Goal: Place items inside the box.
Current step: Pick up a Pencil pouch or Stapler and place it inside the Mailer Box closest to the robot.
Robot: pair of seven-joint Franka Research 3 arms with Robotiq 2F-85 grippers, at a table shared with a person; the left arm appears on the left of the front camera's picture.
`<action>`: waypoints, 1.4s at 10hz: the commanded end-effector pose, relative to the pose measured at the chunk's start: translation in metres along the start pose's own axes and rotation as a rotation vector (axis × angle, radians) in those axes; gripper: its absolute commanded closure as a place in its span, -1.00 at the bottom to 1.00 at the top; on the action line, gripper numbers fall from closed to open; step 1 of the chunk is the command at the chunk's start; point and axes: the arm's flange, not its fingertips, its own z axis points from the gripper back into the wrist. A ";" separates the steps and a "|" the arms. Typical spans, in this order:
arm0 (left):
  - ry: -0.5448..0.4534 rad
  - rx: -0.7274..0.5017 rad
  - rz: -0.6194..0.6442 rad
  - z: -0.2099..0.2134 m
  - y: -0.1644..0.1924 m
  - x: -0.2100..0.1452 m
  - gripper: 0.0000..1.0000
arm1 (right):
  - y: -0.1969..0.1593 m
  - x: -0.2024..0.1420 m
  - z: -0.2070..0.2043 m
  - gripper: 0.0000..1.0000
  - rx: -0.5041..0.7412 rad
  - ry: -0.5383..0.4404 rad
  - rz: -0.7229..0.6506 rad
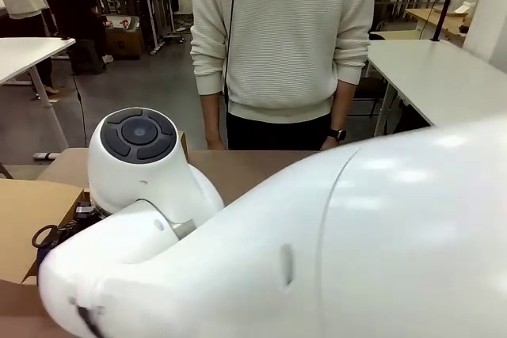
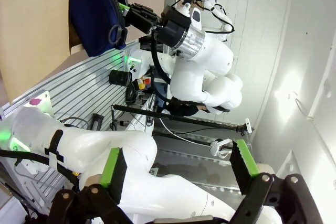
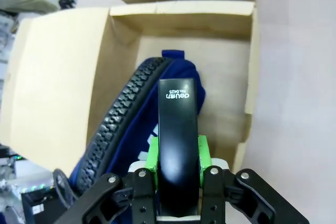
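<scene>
My right gripper (image 3: 178,157) is shut on a black stapler (image 3: 178,129), which stands lengthwise between the green pads (image 3: 151,153). Below it the cardboard box (image 3: 63,87) lies open, and a navy zip pouch (image 3: 137,124) rests inside on its edge with the black zip facing up. The stapler hangs over the pouch, above the box's opening. In the left wrist view my left gripper (image 2: 178,167) stands open with nothing between its fingers. Far off in that view, the right gripper (image 2: 128,13) holds next to the navy pouch (image 2: 92,14).
My right arm (image 1: 317,251) crosses the front view toward the left. A flap of the box (image 1: 24,219) shows at the left edge. A person in a white sweater (image 1: 285,37) stands at the far side, hands at the table's edge.
</scene>
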 end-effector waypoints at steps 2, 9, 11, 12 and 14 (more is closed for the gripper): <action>0.001 0.012 0.002 0.000 0.000 -0.001 -1.00 | 0.008 0.012 -0.004 -0.54 0.028 0.016 -0.003; 0.001 0.012 0.002 0.000 0.000 -0.001 -1.00 | -0.010 0.021 0.015 -1.00 0.057 0.006 -0.003; 0.001 0.012 0.002 0.000 0.000 -0.001 -1.00 | -0.030 0.032 0.036 -1.00 0.116 0.087 0.040; 0.001 0.012 0.002 0.000 0.000 -0.001 -1.00 | -0.054 0.042 0.062 -1.00 0.176 0.158 0.083; 0.001 0.012 0.002 0.000 0.000 -0.001 -1.00 | -0.109 0.059 0.129 -1.00 0.281 0.306 0.193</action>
